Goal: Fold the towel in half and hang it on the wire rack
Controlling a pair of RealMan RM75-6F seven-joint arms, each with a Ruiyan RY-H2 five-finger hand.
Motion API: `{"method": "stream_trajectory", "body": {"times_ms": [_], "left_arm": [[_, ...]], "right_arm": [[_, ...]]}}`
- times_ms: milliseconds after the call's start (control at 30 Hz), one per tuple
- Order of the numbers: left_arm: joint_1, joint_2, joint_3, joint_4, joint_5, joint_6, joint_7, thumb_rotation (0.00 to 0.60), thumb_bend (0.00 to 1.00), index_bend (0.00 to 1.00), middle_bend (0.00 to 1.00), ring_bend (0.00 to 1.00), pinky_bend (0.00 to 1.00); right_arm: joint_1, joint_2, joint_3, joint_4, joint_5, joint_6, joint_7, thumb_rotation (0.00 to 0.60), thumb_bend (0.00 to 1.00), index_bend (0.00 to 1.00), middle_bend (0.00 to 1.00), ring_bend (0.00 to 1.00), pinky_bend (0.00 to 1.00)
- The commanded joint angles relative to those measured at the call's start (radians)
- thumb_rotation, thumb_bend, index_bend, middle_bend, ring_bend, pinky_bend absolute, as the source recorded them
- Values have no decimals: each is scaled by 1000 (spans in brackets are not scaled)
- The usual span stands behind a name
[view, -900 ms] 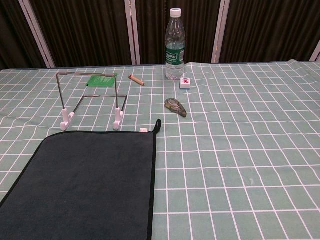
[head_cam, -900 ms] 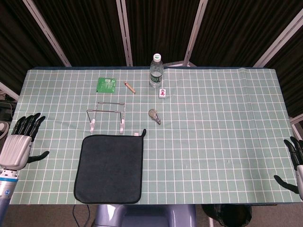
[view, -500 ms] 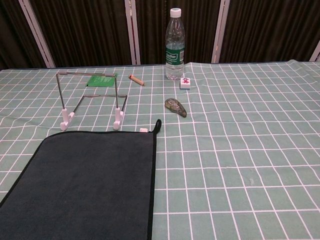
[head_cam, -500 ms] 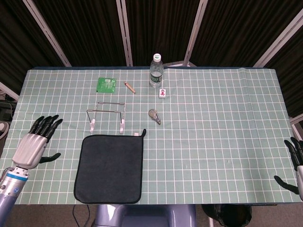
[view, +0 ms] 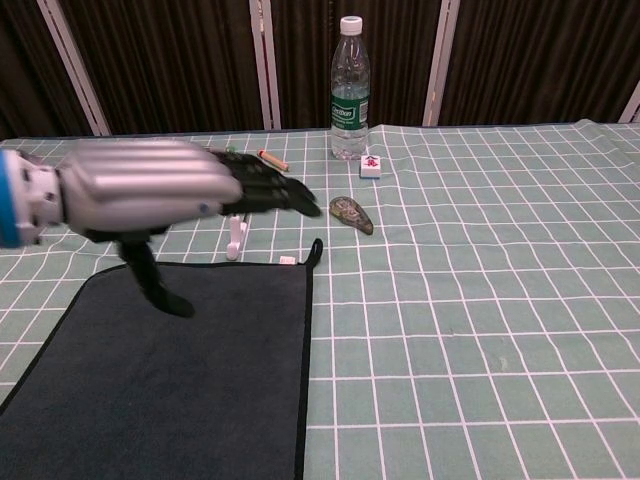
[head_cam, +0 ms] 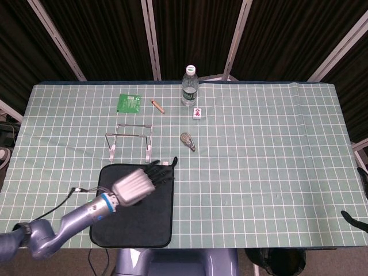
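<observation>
The dark towel (head_cam: 135, 221) lies flat at the table's near edge, its hanging loop (head_cam: 174, 162) at the far right corner. In the chest view the towel (view: 180, 390) fills the lower left. My left hand (head_cam: 138, 184) hovers over the towel's far half, open, fingers stretched towards the loop, holding nothing. In the chest view this hand (view: 170, 190) is flat with its thumb pointing down above the cloth. The wire rack (head_cam: 129, 141) stands just beyond the towel; the hand hides most of it in the chest view, leaving one white foot (view: 236, 240). My right hand (head_cam: 352, 218) shows only fingertips at the right edge.
Beyond the rack stand a water bottle (head_cam: 189, 86), a green packet (head_cam: 130, 103), a brown stick (head_cam: 157, 106), a small white tile (head_cam: 197, 112) and a grey-green oval object (head_cam: 188, 141). The green checked tablecloth (head_cam: 270, 161) covers the table.
My left hand has swung from the table's left edge rightward to above the towel's far half. The right hand has slid further out of the frame. The towel has not moved.
</observation>
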Motion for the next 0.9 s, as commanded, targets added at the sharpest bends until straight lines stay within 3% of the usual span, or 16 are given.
{"method": "stream_trajectory", "body": {"times_ms": [33,233,667,833,900], "left_arm": [[-87,-98,-10,73,-17,-81,26,600,284,170,0,0,0],[-125,-171,26,160,9,-93,-18,600,379,252,0,0,0],[-132,-219,98,254,46,-45,-89,600,388,283,0,0,0],[-126,-239,118,289,51,-25,-111,600,388,295,0,0,0],[-125,-249,124,303,55,-17,-119,600,388,298,0,0,0]], "right_arm": [[1,0,3,1,8,-4,-1,600,0,18,0,0,0],[5,-1,8,6,29,-23,2,600,0,18,0,0,0],[15,-3,9,15,46,-53,6,600,0,44,0,0,0],[16,-4,8,15,44,-57,6,600,0,174,0,0,0],[15,-4,8,15,43,-56,6,600,0,130,0,0,0]]}}
